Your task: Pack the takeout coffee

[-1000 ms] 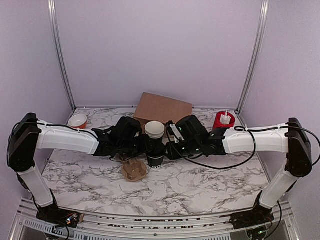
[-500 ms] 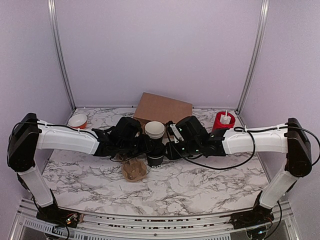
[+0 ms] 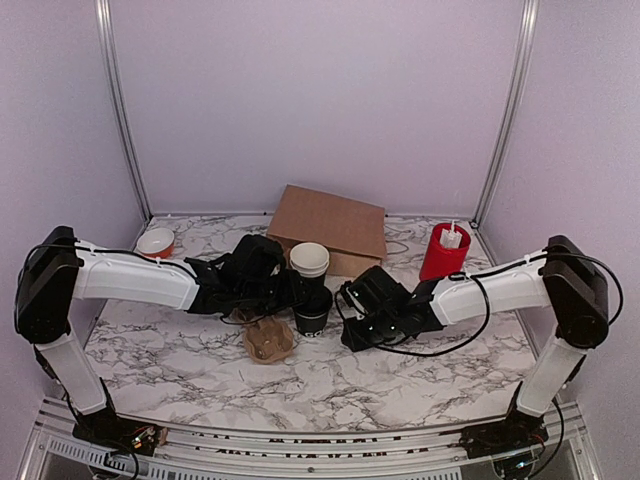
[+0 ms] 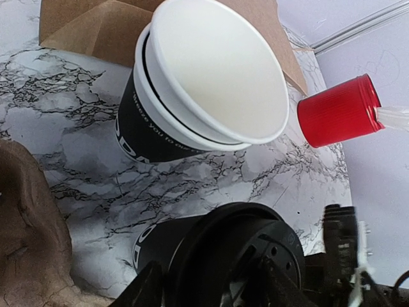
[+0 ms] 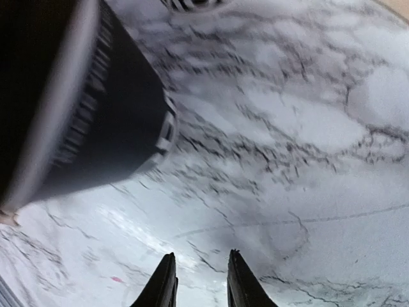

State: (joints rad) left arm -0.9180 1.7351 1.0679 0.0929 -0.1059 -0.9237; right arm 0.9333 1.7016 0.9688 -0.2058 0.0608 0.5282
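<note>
Left gripper (image 4: 214,288) is clamped around the coffee cup (image 3: 312,318), one finger on each side of its black wall just below the lid. The cup stands upright on the marble table (image 3: 420,385), on the near side of the cardboard box (image 3: 330,224) and not touching it. From the left wrist view the round black lid fills the bottom of the frame, with white lettering showing on the cup's side.

Between the box and the coffee cup is the stack of empty cups (image 3: 309,260), white inside, standing just in front of the box.

Right gripper (image 5: 201,281) is off to the right of the coffee cup, in front of the box and low over the table. Its fingers are a narrow gap apart with nothing between them, only bare marble below. A big dark blurred shape fills the upper left of the right wrist view; I can't tell what it is.

The brown cup carrier (image 3: 268,340) lies nearer than the coffee cup and a little left of the box's front. The red container (image 3: 445,250) stands to the right of the box. A small white dish (image 3: 156,241) sits well to the left of the box.
</note>
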